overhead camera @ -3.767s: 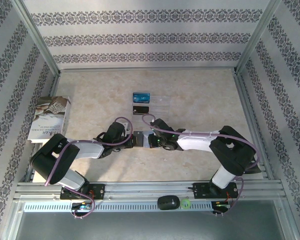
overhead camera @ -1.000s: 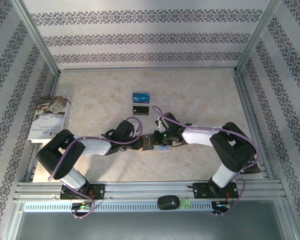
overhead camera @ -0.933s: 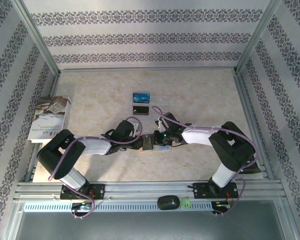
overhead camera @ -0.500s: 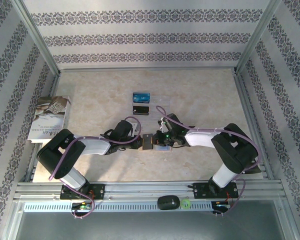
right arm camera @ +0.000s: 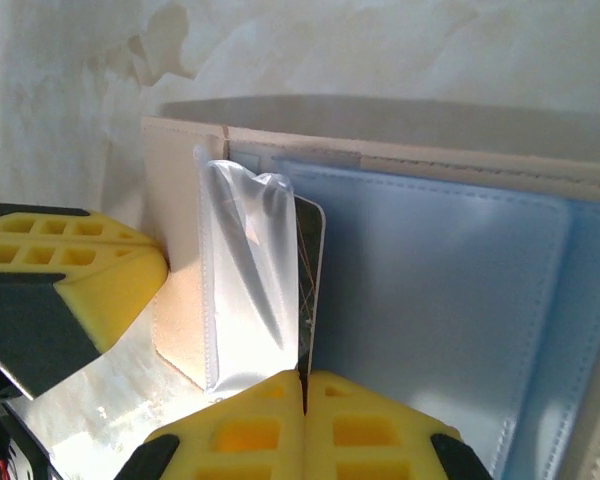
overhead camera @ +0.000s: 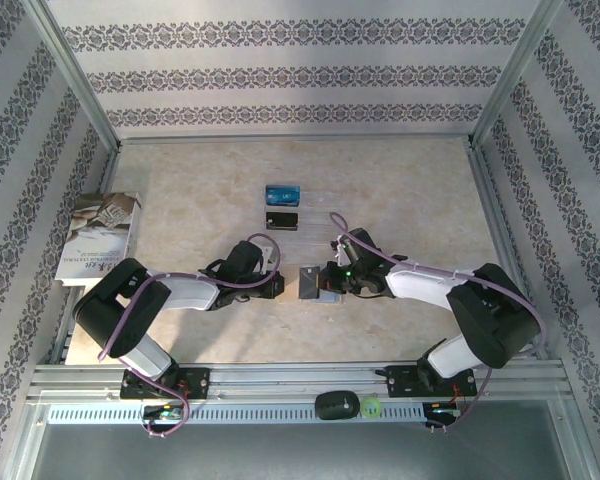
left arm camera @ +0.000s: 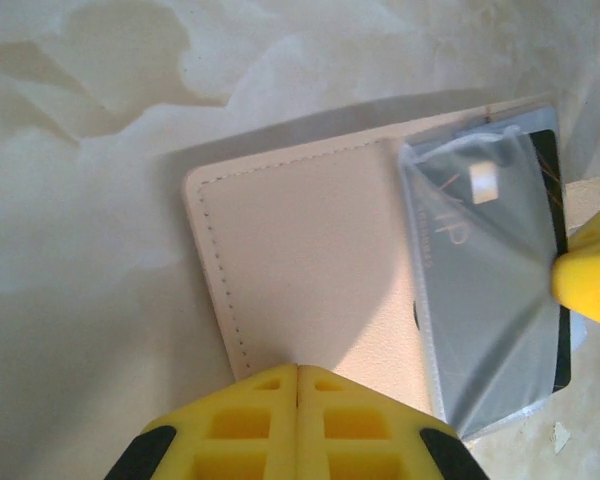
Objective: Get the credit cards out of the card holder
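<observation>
The tan card holder point(overhead camera: 309, 283) lies open mid-table between both grippers. My left gripper point(left arm camera: 298, 368) is shut on the edge of its tan flap point(left arm camera: 310, 250). My right gripper point(right arm camera: 302, 378) is shut on the thin edge of a blackish credit card point(right arm camera: 311, 290), which sits in a clear sleeve point(right arm camera: 245, 280) standing up from the pale blue-grey lining point(right arm camera: 440, 310). In the left wrist view that card point(left arm camera: 548, 190) shows through the sleeve. A bright blue card point(overhead camera: 281, 193) and a black card point(overhead camera: 281, 220) lie farther back on the table.
A clear plastic tray point(overhead camera: 322, 206) lies just right of the two loose cards. A book point(overhead camera: 98, 237) rests at the left edge. Metal frame rails and patterned walls enclose the table. A black mouse point(overhead camera: 336, 405) sits on the near rail.
The right gripper closed on the card and drew back to the right. The holder hardly shifted with it and its sleeve now stands up. The left arm barely moved.
</observation>
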